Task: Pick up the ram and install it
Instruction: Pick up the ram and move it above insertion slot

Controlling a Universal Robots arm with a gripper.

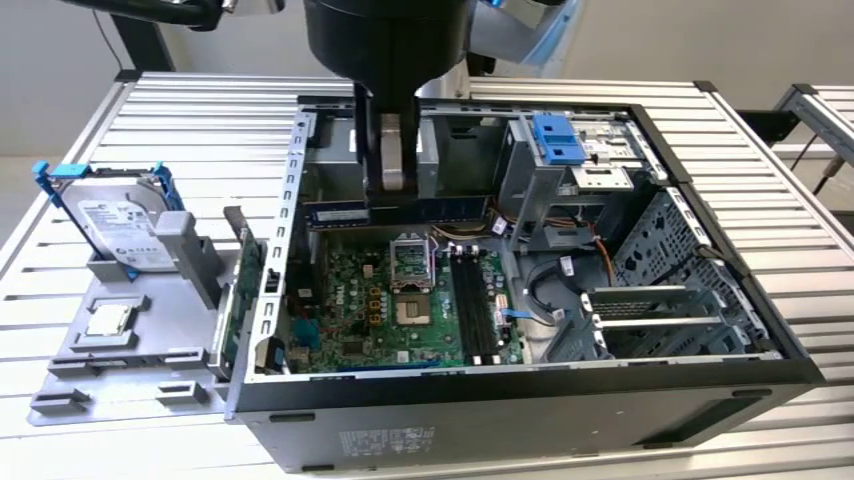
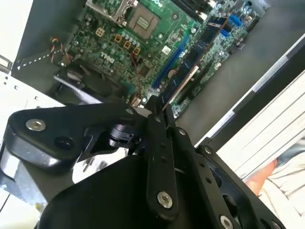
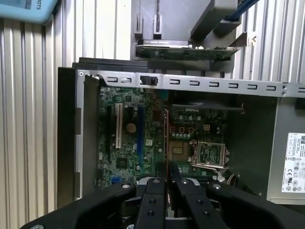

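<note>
Second wrist view, nearest first: the black gripper has its two fingers pressed together on the middle of the ram. The ram is a thin, dark stick seen almost edge-on. It reaches away from the fingertips over the green motherboard. Beyond it on the board lie a long blue slot and the square processor socket.

In the first wrist view the gripper sits at the near edge, clamped on the ram. The ram appears as a narrow upright line between the fingers. Behind it the motherboard carries a white slot, a round coin battery and the processor socket. Farther off is the case's perforated metal edge, then the ribbed metal table.

In the exterior view, the open computer case lies on its side on the table. Deeper inside the case are the motherboard and the long black memory slots, which run from near to far. Above the far part of the board, the gripper hangs down from the arm. It holds the ram level and crosswise, clear of the slots and not seated in them. Towards the exterior view's left, outside the case, a silver hard drive with blue brackets stands in a grey holder.
</note>
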